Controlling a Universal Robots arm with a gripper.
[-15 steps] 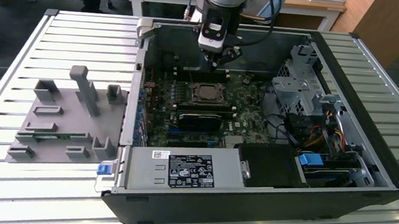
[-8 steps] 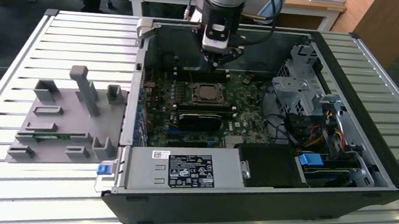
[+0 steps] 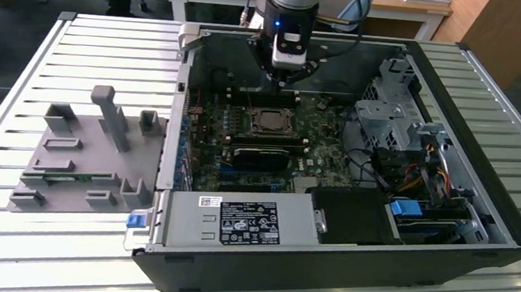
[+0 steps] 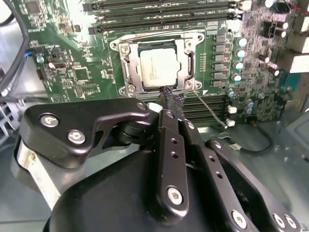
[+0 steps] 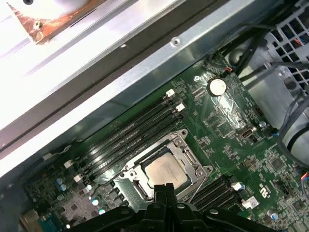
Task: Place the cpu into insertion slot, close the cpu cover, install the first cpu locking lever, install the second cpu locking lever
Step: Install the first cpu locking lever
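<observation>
Green motherboard: lies in the open computer case on the slatted tabletop.
Cpu: seated flat in the insertion slot, metal top showing.
Cpu cover: down, framing the chip.
My tool: narrow, fingertips together, nothing seen between them; in the exterior view it hangs at 12 o'clock of the slot, just beside the cover's edge.

Silver cpu flat in insertion slot, metal cpu cover — framing it
</observation>
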